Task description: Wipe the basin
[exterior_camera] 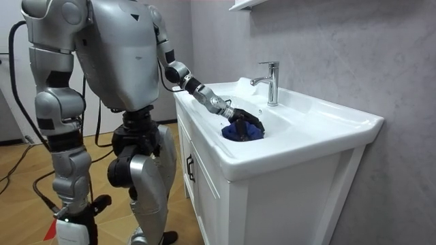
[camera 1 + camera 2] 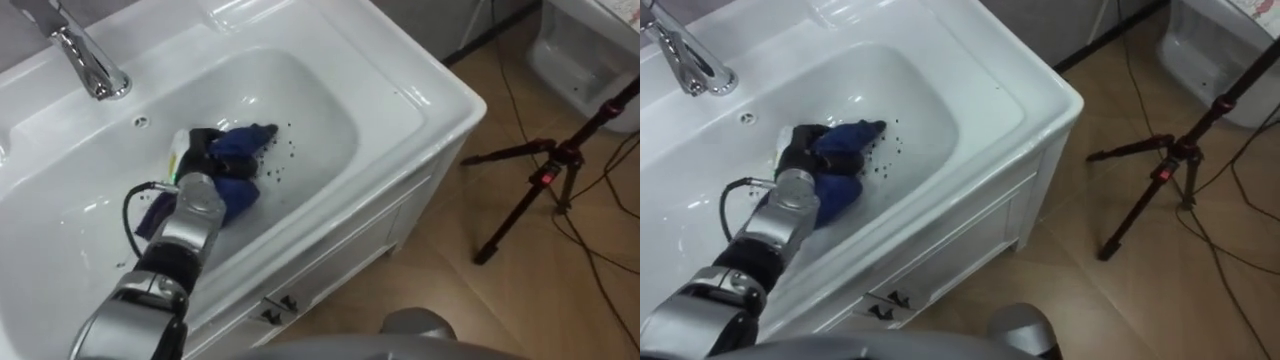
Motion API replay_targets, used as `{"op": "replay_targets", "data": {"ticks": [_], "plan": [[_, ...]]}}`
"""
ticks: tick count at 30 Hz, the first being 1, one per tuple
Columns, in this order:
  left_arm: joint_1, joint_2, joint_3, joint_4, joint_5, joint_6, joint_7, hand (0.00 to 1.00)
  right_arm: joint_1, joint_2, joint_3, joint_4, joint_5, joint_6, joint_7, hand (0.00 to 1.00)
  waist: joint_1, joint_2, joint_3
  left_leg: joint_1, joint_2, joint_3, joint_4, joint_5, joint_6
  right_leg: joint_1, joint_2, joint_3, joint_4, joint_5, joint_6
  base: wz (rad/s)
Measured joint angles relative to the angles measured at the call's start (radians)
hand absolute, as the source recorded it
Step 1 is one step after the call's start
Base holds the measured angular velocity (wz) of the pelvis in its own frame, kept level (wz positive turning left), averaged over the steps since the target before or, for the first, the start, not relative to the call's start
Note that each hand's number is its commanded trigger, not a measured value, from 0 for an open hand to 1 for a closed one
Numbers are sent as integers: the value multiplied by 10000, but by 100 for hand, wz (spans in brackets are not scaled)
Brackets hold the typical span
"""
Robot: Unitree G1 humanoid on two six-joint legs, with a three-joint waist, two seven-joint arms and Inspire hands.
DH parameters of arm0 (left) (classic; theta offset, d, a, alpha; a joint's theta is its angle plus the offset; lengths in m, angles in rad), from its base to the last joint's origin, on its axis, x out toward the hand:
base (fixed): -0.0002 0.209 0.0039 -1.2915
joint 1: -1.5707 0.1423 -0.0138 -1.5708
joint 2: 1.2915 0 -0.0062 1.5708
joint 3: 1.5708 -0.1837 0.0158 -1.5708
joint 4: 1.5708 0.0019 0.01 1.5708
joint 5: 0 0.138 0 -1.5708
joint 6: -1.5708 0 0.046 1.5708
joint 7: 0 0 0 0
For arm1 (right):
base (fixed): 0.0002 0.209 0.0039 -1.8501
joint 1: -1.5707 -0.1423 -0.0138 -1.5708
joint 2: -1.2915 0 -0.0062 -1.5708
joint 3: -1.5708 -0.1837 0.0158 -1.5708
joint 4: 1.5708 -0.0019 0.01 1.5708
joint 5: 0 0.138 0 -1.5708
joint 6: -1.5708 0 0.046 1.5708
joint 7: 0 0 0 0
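Your left hand was clenched around a blue cloth, pressed low inside the white basin. Dark specks lay just beside the cloth, so wiping appeared under way and far from finished.

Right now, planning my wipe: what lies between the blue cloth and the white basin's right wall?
Small dark specks by the blue cloth, then bare white basin, in both eye views.
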Motion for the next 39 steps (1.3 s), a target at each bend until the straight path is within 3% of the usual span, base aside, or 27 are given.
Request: {"op": "replay_targets", "data": {"ticks": [6, 18, 26, 33, 39], "plan": [[-90, -5, -11, -53, -737, 0, -28, 100, 76, 11, 2, -55, 72, 25, 56, 0, -48, 24, 19, -18, 15, -4, -9, 0, 0, 9, 14, -77, -68, 38, 0, 2], [-148, 1, -1000, -1256, -1767, 112, -606, 100, -11, 139, 216, -127, 272, 14, 123, 0, -115, 41, 15, -32, -20, -49, 17, -1, 3, 119, -28, -70, -185, 93, 61, 2], [-152, 0, -1483, -2200, -2269, 261, -790, 100, -37, 115, 671, -51, 283, 8, 13, 0, -193, 286, 55, -77, -55, -32, 6, -32, 66, 263, -62, -85, -288, 176, 129, 3], [-158, -3, -1483, -2383, -2689, 319, -823, 100, -44, 126, 803, 284, 289, 26, -2, 0, -244, 312, 52, -160, -46, -37, 44, -36, 78, 241, -64, -105, -282, 178, 133, 4], [-159, -2, -1754, -2885, -2864, 346, -845, 100, -49, 101, 835, 303, 292, 65, -56, 0, -249, 391, 65, -219, -20, -52, 18, -92, 226, 227, -49, -204, -271, 178, 133, 6]]}}
